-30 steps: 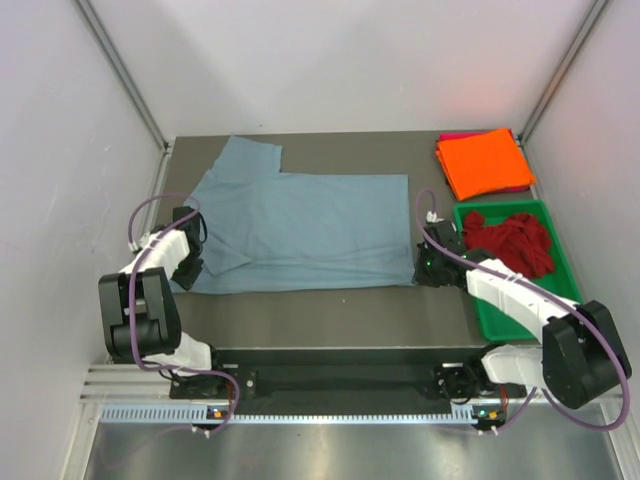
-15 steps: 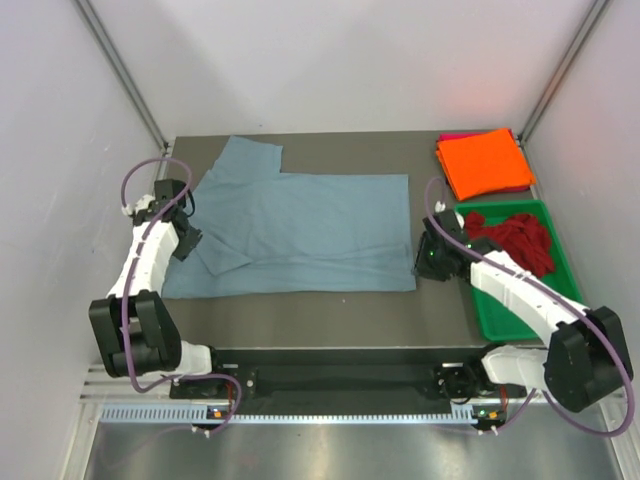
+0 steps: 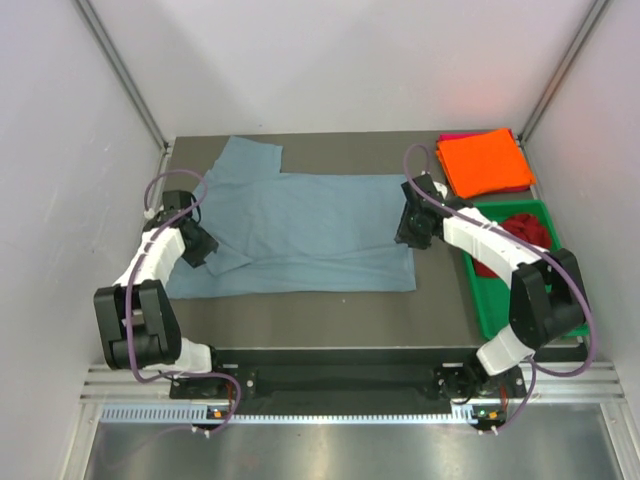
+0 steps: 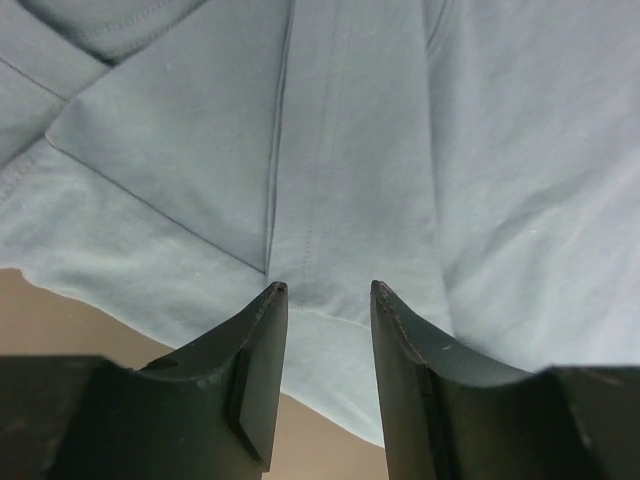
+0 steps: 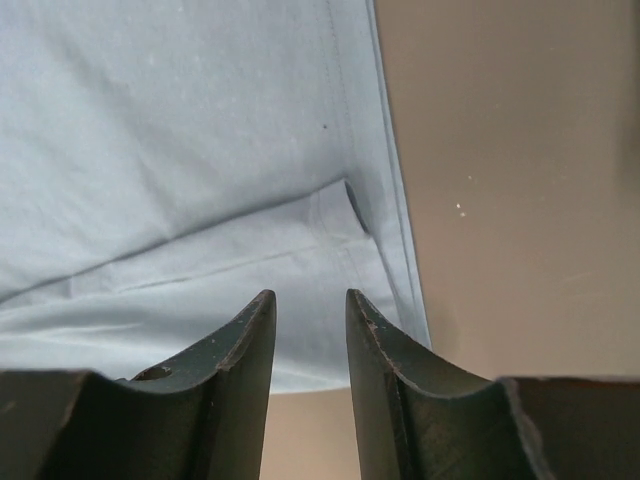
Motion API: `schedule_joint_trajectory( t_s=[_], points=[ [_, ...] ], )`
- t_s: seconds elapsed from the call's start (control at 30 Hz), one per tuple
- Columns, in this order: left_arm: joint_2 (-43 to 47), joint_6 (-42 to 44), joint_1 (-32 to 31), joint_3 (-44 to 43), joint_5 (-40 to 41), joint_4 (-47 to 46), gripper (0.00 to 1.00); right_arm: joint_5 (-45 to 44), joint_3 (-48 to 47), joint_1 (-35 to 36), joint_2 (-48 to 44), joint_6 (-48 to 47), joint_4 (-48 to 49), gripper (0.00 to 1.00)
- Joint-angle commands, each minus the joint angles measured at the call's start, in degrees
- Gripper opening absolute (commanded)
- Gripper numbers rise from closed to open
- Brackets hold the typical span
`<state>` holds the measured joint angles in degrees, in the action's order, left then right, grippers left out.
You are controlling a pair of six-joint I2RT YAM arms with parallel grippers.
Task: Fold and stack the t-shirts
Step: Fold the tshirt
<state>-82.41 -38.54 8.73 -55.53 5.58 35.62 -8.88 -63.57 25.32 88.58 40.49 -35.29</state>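
- Top external, far left: holding the left hand (image 3: 200, 245) low over the left edge of the blue-grey t-shirt (image 3: 310, 230), right by a sleeve folded in over the body.
- Left wrist: showing the fingers of that hand standing apart, gripping nothing, with creased cloth and a seam lying just beyond the tips and a strip of bare surface (image 4: 60, 320) peeking out at the lower left.
- Top external, middle: lying spread flat on the dark surface, blue-grey t-shirt taking up most of the width, with one sleeve sticking out toward the far left corner and the straight hem facing right.
- Top external, right of middle: hanging the right hand (image 3: 410, 225) over the hem edge of the same shirt.
- Right wrist: showing those fingers parted too, clamping nothing, with the hem and its stitching beneath the tips and bare surface running alongside on the right.
- Top external, far right: resting folded in the far right corner, orange t-shirt (image 3: 485, 160) sitting on top of the magenta t-shirt (image 3: 450, 136), only a sliver of magenta peeking out.
- Just nearer than that stack: lying crumpled inside the green tray (image 3: 510, 204), dark red t-shirt (image 3: 525, 224), with the right arm crossing above part of the tray.
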Motion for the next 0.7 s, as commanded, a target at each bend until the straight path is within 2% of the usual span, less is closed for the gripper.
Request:
schedule_joint_trajectory(
  t_s=[0.0, 0.5, 0.67],
  points=[
    [0.15, 1.11, -0.12, 2.79, -0.66, -4.15, 0.44, -0.7, -3.66, -0.18, 1.68, 0.91, 0.22, 0.35],
    [-3.46, -2.41, -0.12, 7.19, 1.36, -9.24, 0.44, 1.06, -0.94, -0.18, 4.41, 2.4, 4.62, 0.39],
    [-3.89, -3.47, -0.12, 6.49, -1.18, -10.3, 0.34, -0.16, -4.28, -0.18, 7.75, 7.05, 0.58, 0.41]
  ],
)
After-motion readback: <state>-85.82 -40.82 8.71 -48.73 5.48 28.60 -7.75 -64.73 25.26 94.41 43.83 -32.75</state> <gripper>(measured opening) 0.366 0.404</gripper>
